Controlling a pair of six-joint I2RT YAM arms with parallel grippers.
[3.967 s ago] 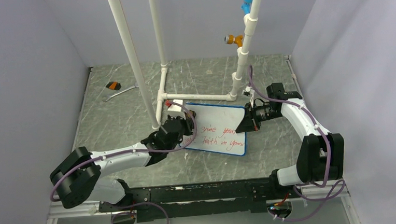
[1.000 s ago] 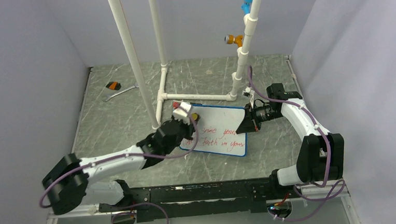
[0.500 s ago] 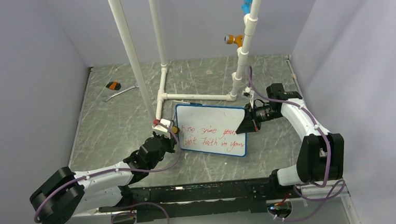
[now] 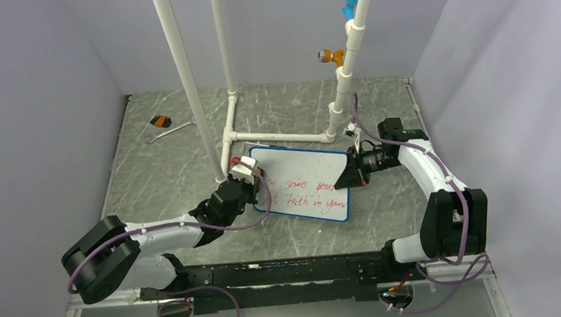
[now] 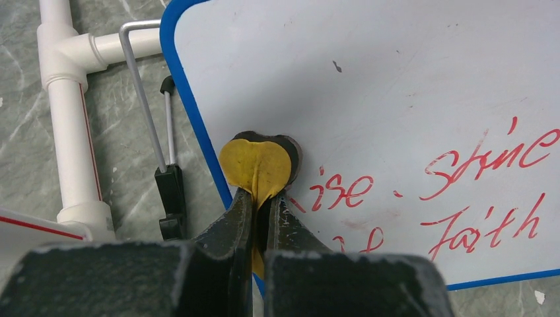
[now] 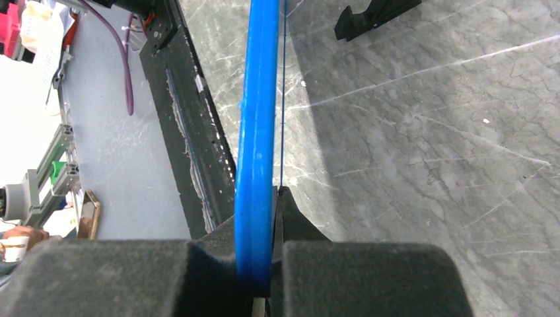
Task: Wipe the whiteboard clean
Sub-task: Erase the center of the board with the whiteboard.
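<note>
The whiteboard [image 4: 303, 161] leans on the table, blue-framed, with red handwriting across its lower half. My left gripper [image 4: 255, 183] is shut on a round yellow eraser pad [image 5: 256, 166] with a dark felt face. The pad is pressed on the board's left edge, just left of the red word "ise" [image 5: 343, 190]. In the left wrist view the left gripper [image 5: 261, 198] pinches the pad's folded tab over the whiteboard [image 5: 396, 79]. My right gripper [image 4: 346, 175] is shut on the board's right edge. The right wrist view shows that gripper [image 6: 267, 201] clamping the blue frame [image 6: 256, 119] edge-on.
A white pipe frame [image 4: 280, 137] stands just behind the board, with tall uprights [image 4: 184, 69]. A wrench [image 4: 169, 130] and a small orange-black item [image 4: 160, 121] lie at the back left. The board's wire stand and black foot [image 5: 170, 188] sit beside its left edge.
The left gripper swept left off the board with the pad, then came back right onto the board's left edge. The right arm and the board have not moved.
</note>
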